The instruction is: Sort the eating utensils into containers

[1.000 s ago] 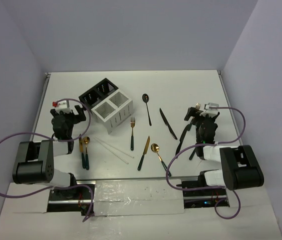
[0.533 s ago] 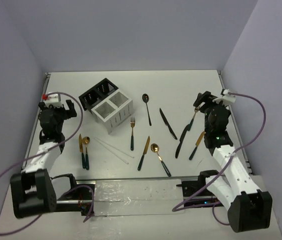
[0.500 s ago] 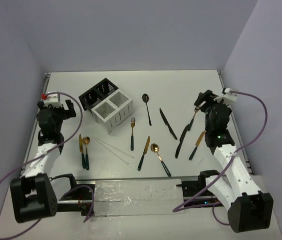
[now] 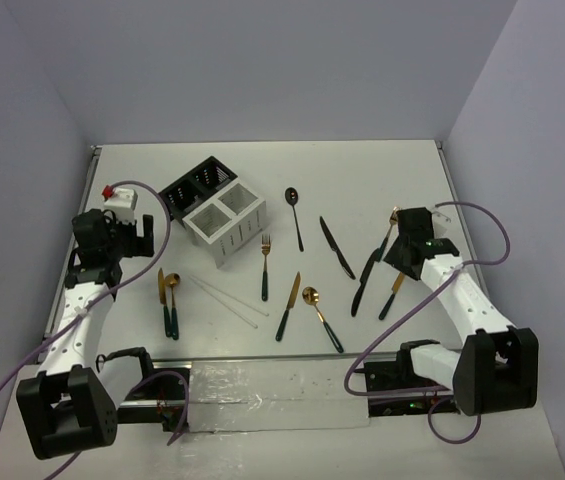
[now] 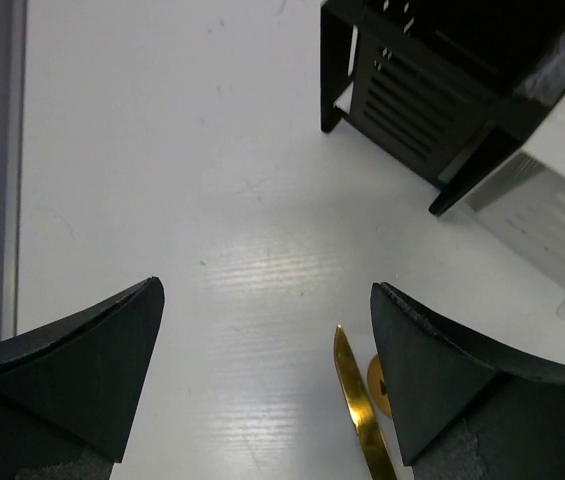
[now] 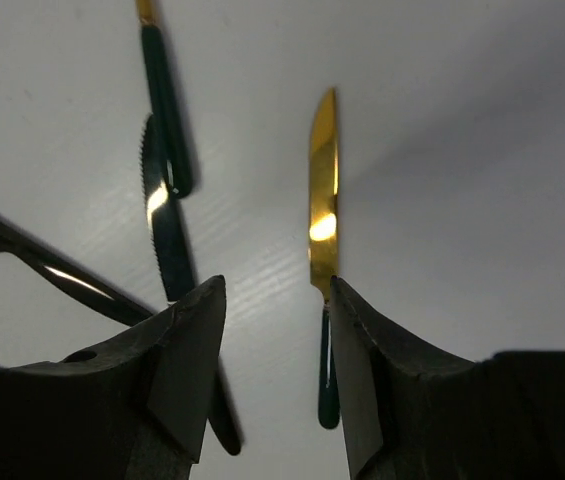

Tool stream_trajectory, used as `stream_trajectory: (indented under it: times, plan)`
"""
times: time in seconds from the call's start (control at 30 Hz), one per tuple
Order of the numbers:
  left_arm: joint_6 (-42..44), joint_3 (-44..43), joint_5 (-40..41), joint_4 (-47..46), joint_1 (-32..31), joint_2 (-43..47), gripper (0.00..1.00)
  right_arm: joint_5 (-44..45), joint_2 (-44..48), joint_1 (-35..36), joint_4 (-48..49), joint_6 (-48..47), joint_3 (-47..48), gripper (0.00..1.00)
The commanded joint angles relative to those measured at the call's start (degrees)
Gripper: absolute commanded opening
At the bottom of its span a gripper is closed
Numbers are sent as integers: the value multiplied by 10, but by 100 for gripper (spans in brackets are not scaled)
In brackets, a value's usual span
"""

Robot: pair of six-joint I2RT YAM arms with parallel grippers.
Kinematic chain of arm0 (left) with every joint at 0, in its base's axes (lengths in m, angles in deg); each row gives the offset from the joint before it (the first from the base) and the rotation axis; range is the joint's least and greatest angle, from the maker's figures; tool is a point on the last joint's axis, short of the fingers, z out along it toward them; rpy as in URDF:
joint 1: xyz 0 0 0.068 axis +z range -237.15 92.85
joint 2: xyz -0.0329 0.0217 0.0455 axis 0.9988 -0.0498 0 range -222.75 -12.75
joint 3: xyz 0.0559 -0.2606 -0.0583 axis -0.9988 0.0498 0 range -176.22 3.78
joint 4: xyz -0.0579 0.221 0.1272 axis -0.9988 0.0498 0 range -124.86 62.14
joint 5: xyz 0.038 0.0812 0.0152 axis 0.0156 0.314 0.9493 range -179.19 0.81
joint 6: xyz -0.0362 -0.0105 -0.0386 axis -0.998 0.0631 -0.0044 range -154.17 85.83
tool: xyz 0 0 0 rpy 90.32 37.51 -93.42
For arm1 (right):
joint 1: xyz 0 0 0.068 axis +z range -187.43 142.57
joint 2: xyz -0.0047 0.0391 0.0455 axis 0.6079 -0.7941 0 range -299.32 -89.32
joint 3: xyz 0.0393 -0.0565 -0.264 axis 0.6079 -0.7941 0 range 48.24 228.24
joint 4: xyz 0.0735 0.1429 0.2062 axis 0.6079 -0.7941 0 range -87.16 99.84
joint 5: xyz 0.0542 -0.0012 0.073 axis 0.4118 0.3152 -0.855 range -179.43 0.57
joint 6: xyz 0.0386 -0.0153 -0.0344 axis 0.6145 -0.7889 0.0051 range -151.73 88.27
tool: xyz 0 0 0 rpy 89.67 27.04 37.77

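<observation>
Right gripper (image 6: 274,300): my fingers are parted a narrow way with nothing between them. They hang low over the cluster at the right of the table. A gold knife (image 6: 324,190) with a green handle lies flat just ahead of the gap. A black knife (image 6: 165,235) lies to its left, apart from it.

Left gripper (image 5: 262,300): my fingers are spread wide and empty, above bare table near the left edge. The tip of another gold blade (image 5: 355,405) and a gold spoon (image 5: 380,378) beside it show by one finger. The black box (image 5: 412,90) and the white box (image 5: 552,185) stand side by side, farther off to the right.

Progress, overhead view: I see nothing sorted. No handle sticks up from either box, though the black one is too dark inside to be sure. The chopsticks (image 4: 227,295), a gold fork (image 4: 264,265), a black spoon (image 4: 293,215) and the other pieces all lie loose on the table.

Judgement: the task is at its very start and every piece is left to move. The right-hand gold knife looks like the first pick.
</observation>
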Motion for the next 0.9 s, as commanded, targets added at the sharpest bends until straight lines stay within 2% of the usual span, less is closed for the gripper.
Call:
stream_trajectory:
  times: [0.0,0.13,0.27,0.33,0.5,0.53,0.6,0.7,0.73,0.8,0.83,0.87]
  plan:
    - [8,6,-4,21,3,15,94,-15,11,1,-81,36,-21,53]
    - [4,11,10,11,2,17,94,-58,-26,16,-104,58,-22,49]
    - [8,14,-11,10,3,26,93,-48,-83,20,-120,67,-20,41]
    - [8,15,-10,7,2,31,93,-61,-106,25,-112,71,-23,41]
    - [10,18,-7,5,3,43,93,-89,-164,25,-63,71,-54,48]
    - [9,18,-9,6,2,43,93,-91,-174,25,-55,69,-60,38]
    - [7,18,-8,6,3,44,92,-91,-190,26,-56,65,-54,39]
    - [5,18,-4,7,3,50,92,-84,-193,26,-57,65,-50,32]
    - [5,17,-2,7,2,53,92,-80,-196,26,-58,65,-48,24]
    - [5,17,1,7,2,54,92,-66,-200,26,-66,65,-43,17]
    - [5,17,2,7,2,55,92,-63,-200,26,-68,65,-41,7]
    - [4,17,1,7,2,55,92,-59,-200,26,-69,65,-40,2]
